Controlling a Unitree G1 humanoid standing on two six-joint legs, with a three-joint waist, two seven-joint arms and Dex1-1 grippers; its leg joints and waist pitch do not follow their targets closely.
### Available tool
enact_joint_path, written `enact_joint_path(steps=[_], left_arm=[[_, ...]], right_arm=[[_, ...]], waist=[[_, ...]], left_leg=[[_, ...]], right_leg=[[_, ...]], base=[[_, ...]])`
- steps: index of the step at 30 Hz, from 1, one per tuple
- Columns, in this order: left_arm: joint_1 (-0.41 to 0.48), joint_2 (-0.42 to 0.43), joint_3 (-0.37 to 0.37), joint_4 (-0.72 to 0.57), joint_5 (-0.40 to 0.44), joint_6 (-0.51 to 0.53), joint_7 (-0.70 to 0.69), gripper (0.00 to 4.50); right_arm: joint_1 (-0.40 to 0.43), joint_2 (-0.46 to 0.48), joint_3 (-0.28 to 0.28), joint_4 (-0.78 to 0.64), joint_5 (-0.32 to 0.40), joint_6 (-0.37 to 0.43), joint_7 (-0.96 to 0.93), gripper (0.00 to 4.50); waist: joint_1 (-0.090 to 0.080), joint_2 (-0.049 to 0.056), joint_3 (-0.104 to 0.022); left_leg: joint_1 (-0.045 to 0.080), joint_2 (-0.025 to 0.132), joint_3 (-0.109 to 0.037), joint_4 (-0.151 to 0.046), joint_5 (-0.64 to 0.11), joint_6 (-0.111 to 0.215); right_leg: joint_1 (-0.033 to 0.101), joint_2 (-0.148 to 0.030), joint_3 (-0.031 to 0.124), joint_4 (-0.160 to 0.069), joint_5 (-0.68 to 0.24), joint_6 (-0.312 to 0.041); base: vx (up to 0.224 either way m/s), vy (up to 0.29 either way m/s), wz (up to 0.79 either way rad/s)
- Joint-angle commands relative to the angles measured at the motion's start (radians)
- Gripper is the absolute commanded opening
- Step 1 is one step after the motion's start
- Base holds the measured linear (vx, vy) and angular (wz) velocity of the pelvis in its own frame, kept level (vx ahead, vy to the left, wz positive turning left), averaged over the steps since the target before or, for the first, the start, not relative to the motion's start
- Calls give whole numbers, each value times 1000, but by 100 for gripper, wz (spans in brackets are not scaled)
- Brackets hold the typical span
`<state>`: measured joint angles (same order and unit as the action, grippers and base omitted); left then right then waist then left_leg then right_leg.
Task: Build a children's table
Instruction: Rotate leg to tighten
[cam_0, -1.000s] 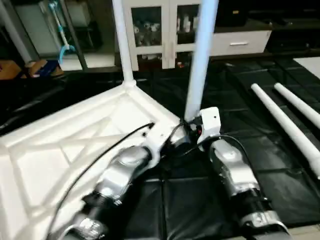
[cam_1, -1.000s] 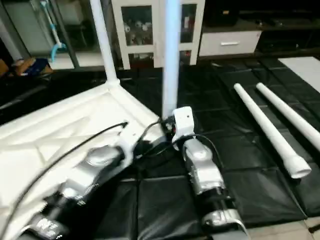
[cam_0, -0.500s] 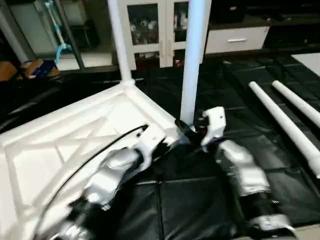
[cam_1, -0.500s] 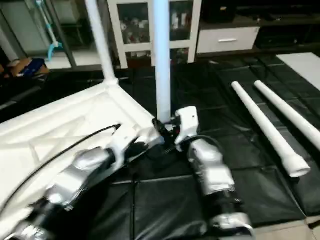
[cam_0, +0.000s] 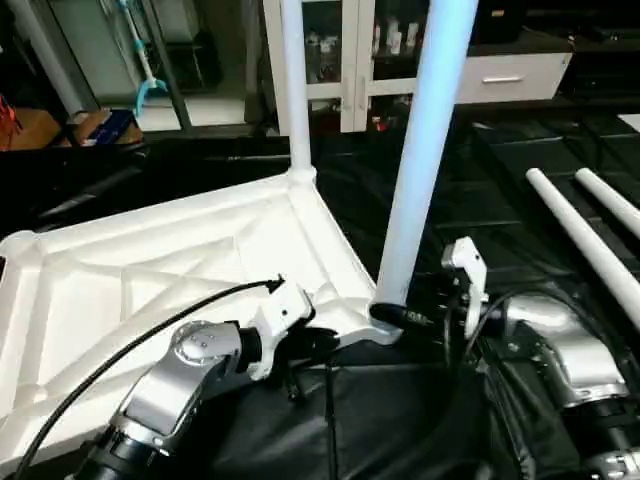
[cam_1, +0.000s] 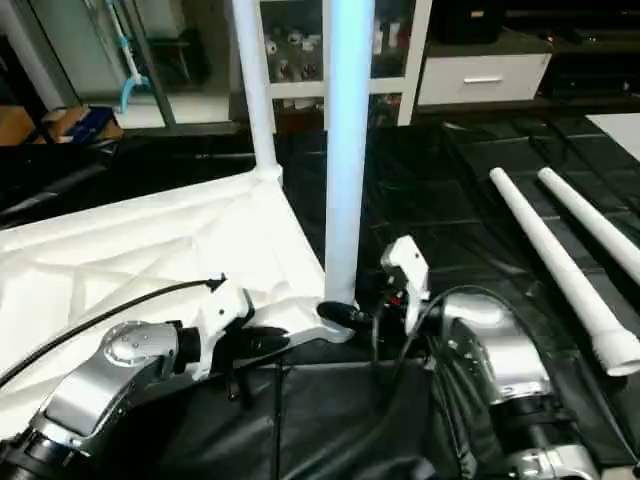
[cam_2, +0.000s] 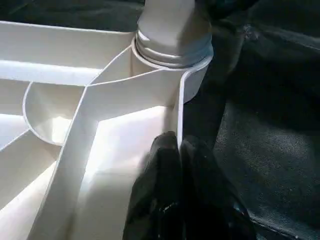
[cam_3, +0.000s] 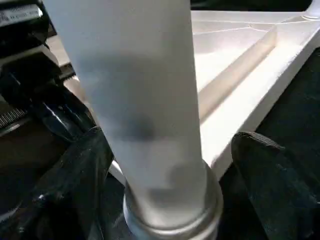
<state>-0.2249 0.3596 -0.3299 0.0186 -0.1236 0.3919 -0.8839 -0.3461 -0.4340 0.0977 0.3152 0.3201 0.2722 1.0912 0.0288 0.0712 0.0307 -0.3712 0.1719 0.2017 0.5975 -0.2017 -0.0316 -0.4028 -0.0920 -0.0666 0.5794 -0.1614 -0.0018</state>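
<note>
**Children's table: second leg standing in its corner socket, two legs still on the floor**

The children's table top (cam_0: 150, 280) lies upside down on the black floor mats (cam_0: 400, 420), ribs up. At its near corner the right gripper (cam_3: 165, 200) sits with its jaws spread wide, one finger on each side of the near leg (cam_0: 425, 150) and, as far as I can see from the wrist view, clear of it on both sides, so it holds nothing. That leg stands upright in the round corner socket (cam_2: 172, 55), its threaded collar seated at the rim.

The left gripper (cam_2: 175, 165) has its jaws closed on the thin rim wall of the top, one finger on each side, just beside the same socket, as if steadying the corner.

Further out, a far leg (cam_0: 297, 90) stands upright in the next corner along the same edge. Well off to the robot's right, two loose legs (cam_1: 555, 265) lie flat on the mats, side by side, their long axes running away from the robot and slightly leftward, thick ends nearer the robot.

My reading: the right gripper next closes on the near leg again to go on turning it, not yet on those loose legs. They lie on the right arm's side, so the right arm is the nearer one, and its jaws would need to close across the leg's long axis.

Behind stand a glass-door cabinet (cam_0: 350, 60) and a drawer unit (cam_0: 510, 75).
</note>
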Motion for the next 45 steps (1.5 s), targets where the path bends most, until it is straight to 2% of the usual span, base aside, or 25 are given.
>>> enact_joint_path(steps=[1,2,9,11,12,14,21,22,23,25,26,34,36,38,41,42,43,44,45], left_arm=[[4,0,-6,-7,-21,-11,-13,0],[3,5,-9,-6,-14,-12,-14,0],[-6,17,-17,3,14,-17,-11,0],[-8,16,-14,2,11,-14,-11,0],[-8,17,-15,1,11,-14,-11,0],[-8,17,-16,2,11,-15,-9,0],[-10,14,-16,5,14,-14,-7,0],[-11,14,-16,5,15,-14,-5,0],[-11,14,-15,4,15,-13,-4,0],[-8,14,-14,1,13,-11,-4,0],[-7,15,-15,1,14,-11,-5,0],[-8,15,-15,1,15,-9,-3,0],[-8,14,-13,1,15,-6,4,0],[-19,-3,-12,26,35,5,46,0],[-56,-48,-8,88,73,12,128,0],[-56,-48,-8,88,73,12,128,0],[-96,-88,-5,144,99,14,192,0],[-124,-121,2,179,111,29,242,0],[-137,-137,7,196,114,38,265,0]], right_arm=[[-7,-2,12,-8,-16,-18,-9,400],[-6,-3,17,-6,-24,-28,-10,400],[-14,5,32,7,-43,-53,-14,400],[-23,7,31,13,-41,-45,-2,400],[-24,7,31,16,-43,-47,-1,375],[-30,4,34,33,-51,-55,2,375],[-39,4,54,63,-61,-52,21,298],[-42,4,58,73,-71,-61,16,298],[-46,6,64,90,-86,-74,11,290],[-49,9,64,94,-86,-75,11,274],[-54,13,61,100,-86,-78,12,268],[-68,33,47,114,-65,-84,7,256],[-66,40,40,119,-63,-88,-10,255],[-71,82,14,161,-87,-105,-134,254],[-79,154,-19,226,-130,-124,-332,254],[-79,154,-19,226,-130,-124,-332,254],[-79,207,-29,252,-150,-124,-443,254],[-83,241,-31,267,-162,-122,-510,254],[-87,256,-32,275,-170,-120,-545,254]], waist=[[-2,-20,-49],[-2,-15,-50],[-2,-20,-53],[-1,-17,-53],[-1,-17,-53],[-1,-18,-53],[0,-19,-54],[-1,-23,-54],[0,-19,-53],[-1,-19,-53],[-1,-16,-52],[-4,-24,-53],[-4,-23,-52],[-6,-23,-50],[-19,-22,-47],[-24,-23,-47],[-29,-24,-48],[-31,-18,-43],[-35,-21,-43]], left_leg=[[11,57,-29,-76,-236,60],[14,57,-29,-76,-237,57],[9,56,-28,-72,-200,76],[9,56,-28,-72,-198,78],[10,56,-28,-72,-203,78],[11,57,-28,-72,-204,77],[10,56,-28,-70,-195,82],[9,57,-27,-69,-192,83],[9,57,-28,-70,-192,83],[11,56,-28,-70,-205,79],[11,57,-28,-71,-211,75],[10,56,-28,-70,-208,75],[10,56,-28,-69,-206,78],[9,56,-28,-70,-220,70],[11,52,-31,-74,-250,36],[11,52,-32,-76,-259,30],[9,51,-35,-76,-274,22],[14,51,-33,-77,-300,16],[20,47,-34,-77,-335,3]], right_leg=[[39,-53,40,-70,-332,-197],[38,-52,40,-70,-326,-196],[42,-51,40,-63,-255,-216],[43,-51,39,-63,-256,-218],[42,-51,39,-63,-260,-218],[42,-51,39,-63,-263,-219],[43,-51,38,-62,-255,-222],[44,-51,38,-61,-252,-223],[43,-51,38,-61,-257,-226],[42,-51,37,-62,-268,-226],[42,-51,38,-62,-273,-222],[43,-51,38,-62,-276,-220],[42,-52,38,-62,-277,-222],[40,-52,39,-64,-300,-218],[35,-51,37,-70,-355,-203],[37,-51,37,-71,-365,-198],[41,-53,35,-70,-380,-189],[31,-51,37,-79,-414,-177],[27,-51,35,-84,-457,-165]], base=[[0,0,0],[0,0,0],[0,0,0],[0,0,0],[0,0,0],[0,0,0],[0,0,0],[0,0,0],[0,0,0],[0,0,0],[0,0,0],[0,0,0],[0,0,0],[0,0,0],[0,0,0],[0,0,0],[0,0,0],[0,0,0],[0,0,0]])
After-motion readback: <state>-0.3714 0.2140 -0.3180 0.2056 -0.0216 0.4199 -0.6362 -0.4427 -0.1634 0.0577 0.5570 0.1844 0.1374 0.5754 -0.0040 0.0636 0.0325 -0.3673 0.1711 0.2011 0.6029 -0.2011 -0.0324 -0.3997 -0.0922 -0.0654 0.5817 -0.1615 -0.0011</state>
